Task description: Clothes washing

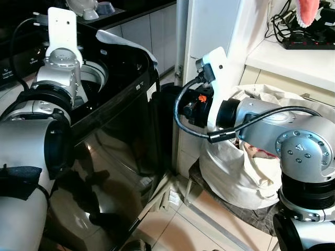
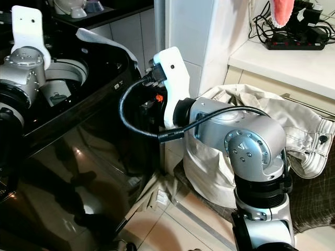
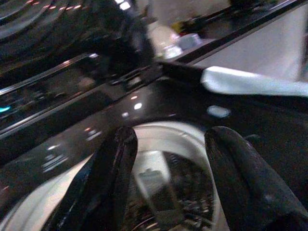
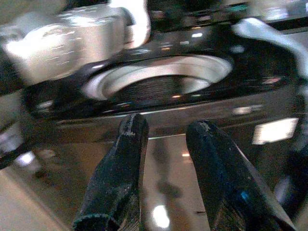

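Clearly, the washing machine [image 1: 120,104] stood on the robot's left, a glossy black top-loader whose round drum opening [image 4: 159,82] with a pale rim lay uncovered, and a white cloth [image 2: 102,42] hung over the machine's far edge. To the right of the machine, on a dark grey seat against a white cabinet [image 1: 209,26], sat a cream laundry bag [image 1: 246,172], slumped and open at the top, with some pinkish fabric [image 1: 256,151] visible inside it. The left gripper [image 3: 168,187] was held over the drum opening; in the left wrist view its two black fingers [image 3: 113,178] stood apart with nothing between them, and the drum's inside showed in the gap. The right gripper [image 4: 163,168] was in front of the machine's shiny front panel, lower than the drum rim; its jaws also stood apart and held nothing. The right arm [image 2: 235,136] reached across in front of the laundry bag toward the machine, with a black cable [image 2: 136,120] looping from its wrist. Farther away, a pale desk [image 2: 282,60] on the right carried a black power strip [image 2: 298,42] with several cables, and a pink item [image 2: 282,13] hung above it. Behind the machine, a dark shelf held some bowls [image 1: 91,8]. The floor [image 1: 188,230] was of light tiles.
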Tool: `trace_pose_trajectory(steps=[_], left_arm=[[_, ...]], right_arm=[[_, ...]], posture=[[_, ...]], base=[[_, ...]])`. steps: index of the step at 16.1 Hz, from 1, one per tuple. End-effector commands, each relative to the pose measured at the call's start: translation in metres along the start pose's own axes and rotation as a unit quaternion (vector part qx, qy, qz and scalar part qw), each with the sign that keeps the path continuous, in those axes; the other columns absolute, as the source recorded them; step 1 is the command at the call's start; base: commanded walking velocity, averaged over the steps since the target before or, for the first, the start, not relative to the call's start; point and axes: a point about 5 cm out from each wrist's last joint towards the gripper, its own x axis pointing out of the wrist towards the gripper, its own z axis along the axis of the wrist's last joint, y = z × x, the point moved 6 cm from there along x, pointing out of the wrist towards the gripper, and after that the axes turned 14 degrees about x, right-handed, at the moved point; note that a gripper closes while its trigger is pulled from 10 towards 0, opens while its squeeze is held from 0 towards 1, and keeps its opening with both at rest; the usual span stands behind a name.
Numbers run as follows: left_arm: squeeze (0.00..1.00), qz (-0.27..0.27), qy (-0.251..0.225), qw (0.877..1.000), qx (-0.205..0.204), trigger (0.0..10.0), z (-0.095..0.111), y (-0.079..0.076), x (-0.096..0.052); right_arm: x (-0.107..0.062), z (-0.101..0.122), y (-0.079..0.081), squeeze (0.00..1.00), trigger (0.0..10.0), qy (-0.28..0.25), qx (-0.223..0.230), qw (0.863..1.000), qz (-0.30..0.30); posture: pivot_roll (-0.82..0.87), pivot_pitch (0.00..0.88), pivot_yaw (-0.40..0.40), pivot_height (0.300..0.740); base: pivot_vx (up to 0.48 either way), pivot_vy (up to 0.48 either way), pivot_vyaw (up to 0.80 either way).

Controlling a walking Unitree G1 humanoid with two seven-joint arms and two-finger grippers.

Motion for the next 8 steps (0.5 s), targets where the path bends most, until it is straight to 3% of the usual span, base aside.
trace_pose_trajectory(steps=[1, 2, 3, 4, 6, 7, 8], left_arm=[[0.4, -0.053, -0.057, 0.997, -0.02, 10.0, 0.022, -0.025, -0.003], [0.0, -0.137, -0.114, 0.983, -0.045, 10.0, 0.038, -0.065, -0.014], [0.0, -0.162, -0.128, 0.978, -0.043, 10.0, 0.039, -0.078, -0.018], [0.0, -0.209, -0.154, 0.965, -0.046, 10.0, 0.042, -0.102, -0.028], [0.0, -0.293, -0.208, 0.93, -0.076, 10.0, 0.047, -0.144, -0.053], [0.0, -0.308, -0.222, 0.922, -0.081, 10.0, 0.048, -0.151, -0.059], [0.0, -0.339, -0.248, 0.903, -0.088, 10.0, 0.049, -0.166, -0.074]], right_arm=[[-0.005, 0.012, -0.04, 0.0, 10.0, -0.033, -0.014, 0.994, -0.107], [-0.017, 0.019, -0.083, 0.0, 10.0, -0.055, -0.036, 0.975, -0.211], [-0.021, 0.017, -0.093, 0.65, 10.0, -0.055, -0.037, 0.971, -0.231], [-0.03, 0.014, -0.112, 1.0, 10.0, -0.053, -0.035, 0.963, -0.263], [-0.047, 0.001, -0.155, 1.0, 10.0, -0.041, -0.033, 0.94, -0.337], [-0.05, -0.003, -0.165, 1.0, 10.0, -0.035, -0.031, 0.935, -0.351], [-0.055, -0.016, -0.184, 1.0, 10.0, -0.017, -0.028, 0.925, -0.378]], posture=[[-0.09, 0.0, 0.076, 0.74], [-0.09, 0.0, 0.07, 0.74], [-0.09, 0.0, 0.067, 0.74], [-0.08, 0.0, 0.058, 0.74], [-0.07, 0.0, 0.048, 0.74], [-0.07, 0.0, 0.045, 0.74], [-0.06, 0.0, 0.042, 0.74]], base=[[0.0, 0.0, 0.0], [0.0, 0.0, 0.0], [0.0, 0.0, 0.0], [0.0, 0.0, 0.0], [0.0, 0.0, 0.0], [0.0, 0.0, 0.0], [0.0, 0.0, 0.0]])
